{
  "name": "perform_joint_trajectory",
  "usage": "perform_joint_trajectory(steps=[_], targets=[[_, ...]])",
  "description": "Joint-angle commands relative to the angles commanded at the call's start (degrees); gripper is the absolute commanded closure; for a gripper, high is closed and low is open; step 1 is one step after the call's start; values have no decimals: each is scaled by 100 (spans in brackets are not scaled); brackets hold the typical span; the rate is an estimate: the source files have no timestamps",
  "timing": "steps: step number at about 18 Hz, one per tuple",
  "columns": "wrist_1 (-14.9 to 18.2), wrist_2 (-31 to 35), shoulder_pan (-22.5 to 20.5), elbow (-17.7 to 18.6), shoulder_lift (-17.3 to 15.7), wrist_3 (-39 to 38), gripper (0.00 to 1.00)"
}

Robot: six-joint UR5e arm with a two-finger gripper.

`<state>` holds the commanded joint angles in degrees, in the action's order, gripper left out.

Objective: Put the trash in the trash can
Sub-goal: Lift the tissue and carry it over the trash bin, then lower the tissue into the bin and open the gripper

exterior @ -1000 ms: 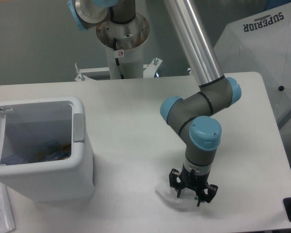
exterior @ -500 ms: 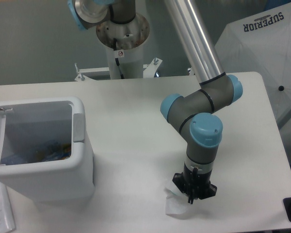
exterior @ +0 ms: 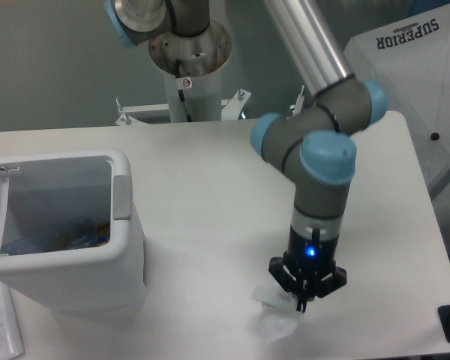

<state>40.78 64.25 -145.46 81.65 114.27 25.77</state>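
Presently the trash can (exterior: pixel 67 240) sits at the left of the frame on the table (exterior: pixel 202 172), lid swung open past the left edge. Inside, low at the bottom, a dim heap shows blue and some orange-yellow; individual items cannot be told apart. Bottle not identifiable.

Wrapper (exterior: pixel 274 315), crumpled translucent white with a small green bit, at lower centre-right, near the table's front edge and well apart from the can. Its long axis runs from upper right, at the fingertips, down toward lower left.

Gripper (exterior: pixel 303 298) points down at a tilt, fingers drawn together, clamped on the wrapper's upper edge; blue light on the wrist above.
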Motion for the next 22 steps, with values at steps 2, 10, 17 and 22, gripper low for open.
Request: perform_joint_trajectory(steps=[2, 10, 17, 22], targets=[[-9, -18, 44, -52, -238, -474, 100], [0, -115, 728, -54, -1231, -1953, 100], [18, -98, 1748, 535, -1714, -680, 100], [35, -80, 2091, 1124, -2110, 964, 100]])
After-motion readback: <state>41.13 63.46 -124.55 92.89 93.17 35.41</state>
